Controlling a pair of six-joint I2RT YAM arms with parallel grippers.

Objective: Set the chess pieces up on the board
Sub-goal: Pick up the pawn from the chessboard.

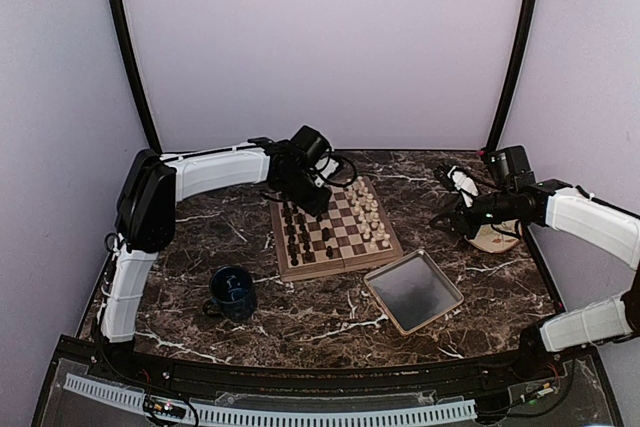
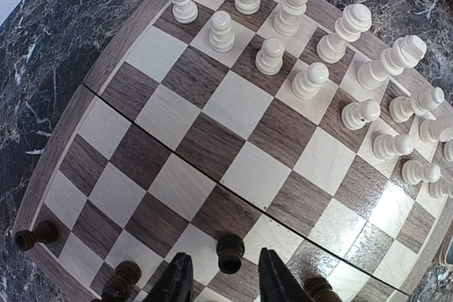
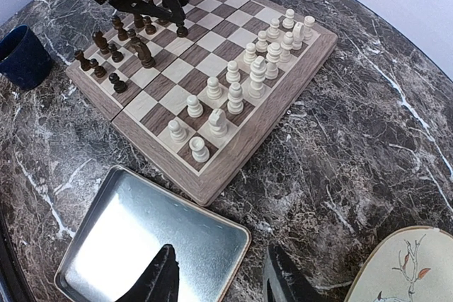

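The board [image 1: 340,266] lies mid-table. The cream-white pieces [image 1: 372,217] stand in two rows on its right side, and the dark brown pieces [image 1: 297,235] stand on its left. My left gripper [image 1: 306,207] hovers over the far left part of the board. In the left wrist view it [image 2: 225,277] is open, with a dark pawn [image 2: 230,252] standing between the fingers, untouched. White pieces [image 2: 309,79] line the far side there. My right gripper [image 1: 448,215] is open and empty over the table to the right of the board. In its own view it [image 3: 221,281] straddles a corner of the tray.
A grey metal tray [image 1: 413,290] lies right of the board's front corner. A round beige plate [image 1: 495,238] sits under the right arm. A dark blue mug [image 1: 232,292] stands front left of the board. Pale walls and dark poles ring the marble table.
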